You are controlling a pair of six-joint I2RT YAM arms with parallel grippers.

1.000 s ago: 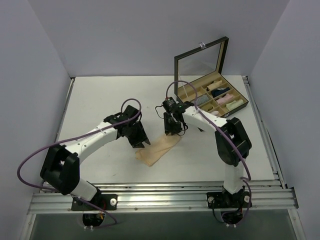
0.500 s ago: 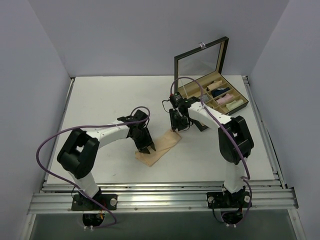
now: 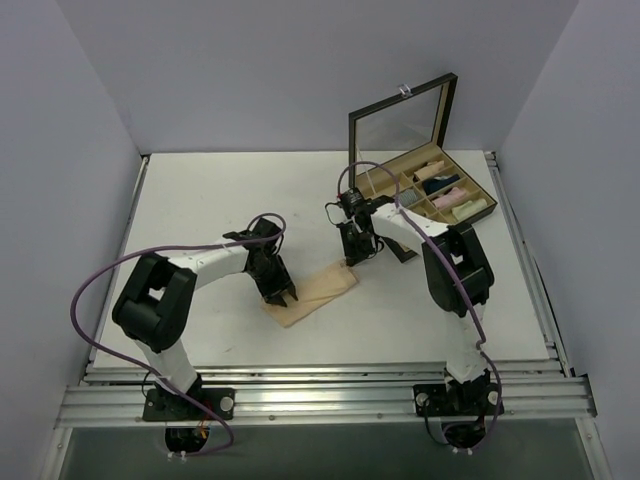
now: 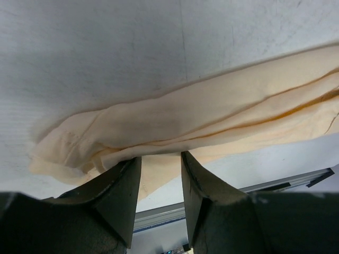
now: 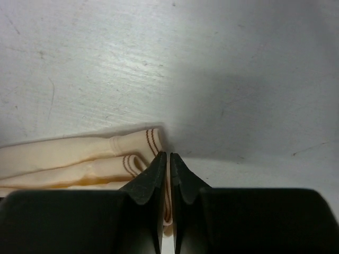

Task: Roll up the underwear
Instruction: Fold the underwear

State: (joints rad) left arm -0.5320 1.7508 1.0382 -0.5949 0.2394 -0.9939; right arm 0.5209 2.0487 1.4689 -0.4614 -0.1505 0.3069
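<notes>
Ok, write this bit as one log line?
left gripper: open over thin peach-beige cloth underwear; right gripper: shut on its edge; not rolled yet

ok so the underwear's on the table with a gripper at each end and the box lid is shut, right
Not quite: the lid stands open, tilted up behind the box, as the top view shows. The rest holds: the underwear lies on the table, the left gripper at its near end and the right gripper at its far end.
</notes>
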